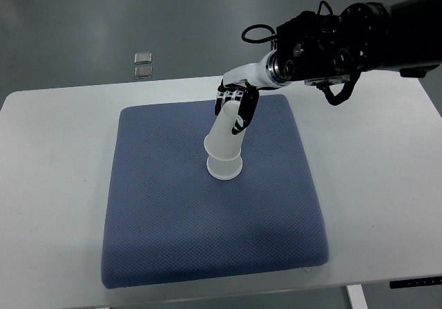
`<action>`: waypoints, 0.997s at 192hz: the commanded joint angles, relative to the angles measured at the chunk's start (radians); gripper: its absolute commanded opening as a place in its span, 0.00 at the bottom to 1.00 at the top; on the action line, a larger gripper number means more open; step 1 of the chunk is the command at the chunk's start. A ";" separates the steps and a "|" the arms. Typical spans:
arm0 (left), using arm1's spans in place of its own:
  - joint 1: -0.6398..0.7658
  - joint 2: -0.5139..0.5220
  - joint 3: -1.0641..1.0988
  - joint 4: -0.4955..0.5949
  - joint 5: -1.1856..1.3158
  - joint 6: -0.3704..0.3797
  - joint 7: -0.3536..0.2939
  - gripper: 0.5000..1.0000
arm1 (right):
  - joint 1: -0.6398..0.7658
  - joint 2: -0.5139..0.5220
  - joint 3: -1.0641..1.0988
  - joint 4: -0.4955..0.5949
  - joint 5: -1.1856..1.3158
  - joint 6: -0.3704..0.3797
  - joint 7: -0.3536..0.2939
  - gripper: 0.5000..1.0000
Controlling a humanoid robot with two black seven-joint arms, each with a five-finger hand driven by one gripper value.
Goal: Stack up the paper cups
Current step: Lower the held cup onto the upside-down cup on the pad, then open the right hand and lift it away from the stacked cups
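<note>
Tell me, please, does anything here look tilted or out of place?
Yes. The upper paper cup, held by the right hand, leans toward the top right over the lower cup on the blue pad. Nothing looks spilled or damaged.

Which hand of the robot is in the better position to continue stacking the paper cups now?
The right hand. Its arm enters from the right edge and its fingers already grip the tilted upper paper cup over the lower cup on the blue mat. No left arm is visible.
</note>
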 commanded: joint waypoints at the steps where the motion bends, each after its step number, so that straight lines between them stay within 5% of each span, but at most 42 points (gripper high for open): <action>1: 0.000 0.000 -0.001 0.000 0.000 0.000 0.000 1.00 | -0.015 0.000 0.002 -0.010 0.002 -0.001 0.000 0.61; 70: 0.000 0.000 0.000 0.000 0.000 0.000 0.000 1.00 | -0.035 0.000 0.015 -0.038 0.006 -0.012 0.005 0.79; 159: 0.002 0.000 0.000 0.000 0.000 0.000 0.000 1.00 | -0.038 0.000 0.115 -0.088 0.018 -0.005 0.017 0.81; 192: 0.000 0.000 0.000 0.000 0.000 0.000 0.000 1.00 | -0.162 -0.187 0.311 -0.180 0.052 -0.013 0.035 0.81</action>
